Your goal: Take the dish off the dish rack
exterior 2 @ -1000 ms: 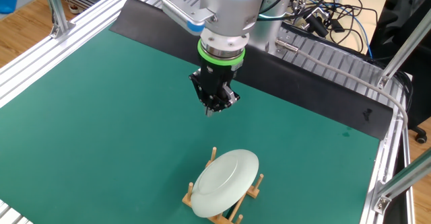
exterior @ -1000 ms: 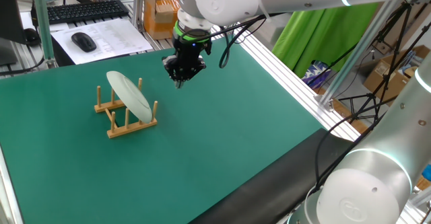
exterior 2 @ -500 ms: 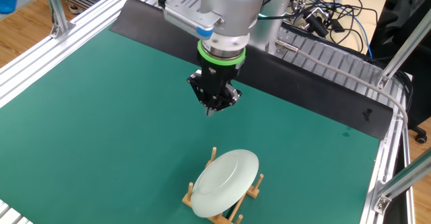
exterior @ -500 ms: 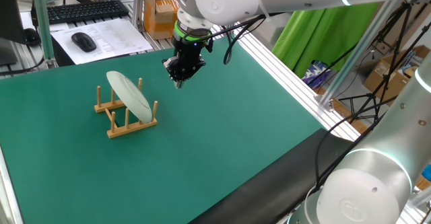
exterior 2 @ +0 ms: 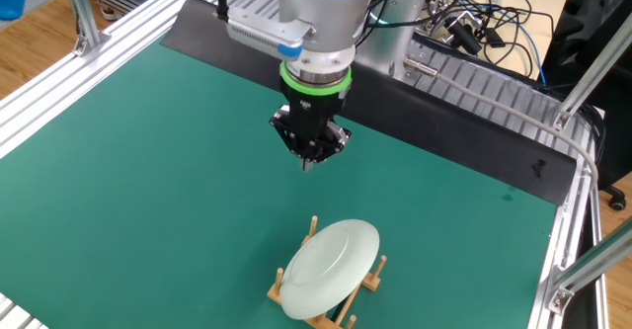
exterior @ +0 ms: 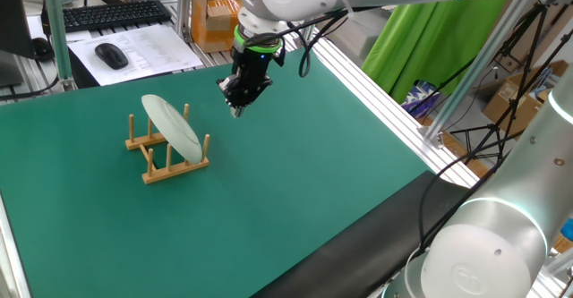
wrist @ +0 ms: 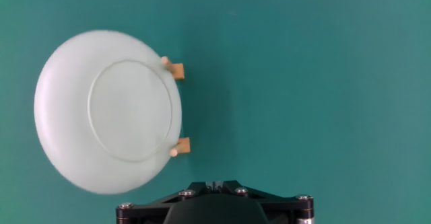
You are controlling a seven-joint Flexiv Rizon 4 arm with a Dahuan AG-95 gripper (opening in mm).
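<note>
The green mat is bare apart from the dish rack, in which the dish is propped at a lean between the pegs. Over the last second the gripper has only turned a little in place, so it is kept well apart from the dish rim; the approach is judged unfinished. The fingertips appear drawn together with nothing held. From the hand view the dish is seen off to one side.
</note>
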